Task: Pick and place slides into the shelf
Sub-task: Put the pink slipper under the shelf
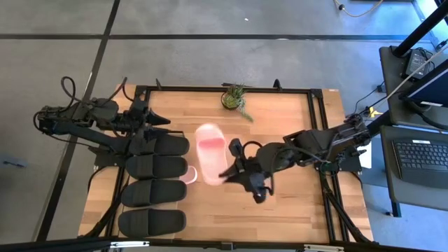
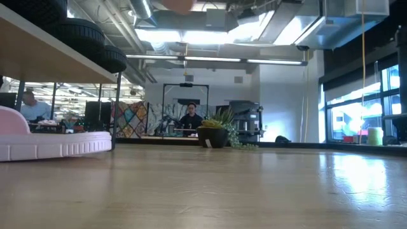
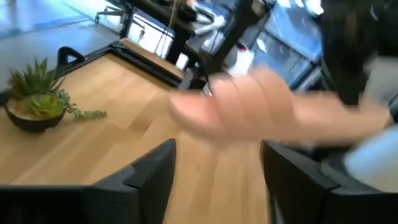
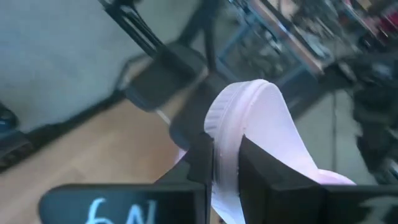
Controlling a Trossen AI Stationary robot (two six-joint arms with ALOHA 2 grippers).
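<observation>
Four black slides lie side by side on the light-wood shelf along the table's left side. One pale pink slide rests on its sole on the tabletop under the shelf, its tip poking out. My right gripper is shut on the second pink slide, mid-table just right of the shelf. My left gripper hovers open by the shelf's far end, touching nothing. Its wrist view shows the lifted pink slide as a blur past its open fingers. My right gripper pinches the pink slide's sole edge between its two fingers, near the slide's near end. It comes in from the table's right side. The slide is lifted clear of the table, and its length points toward the far edge.
A small potted plant stands near the far edge at mid-table. Bare tabletop lies right of the shelf and under my right arm. A desk with a keyboard sits beyond the right edge. People sit in the room behind.
</observation>
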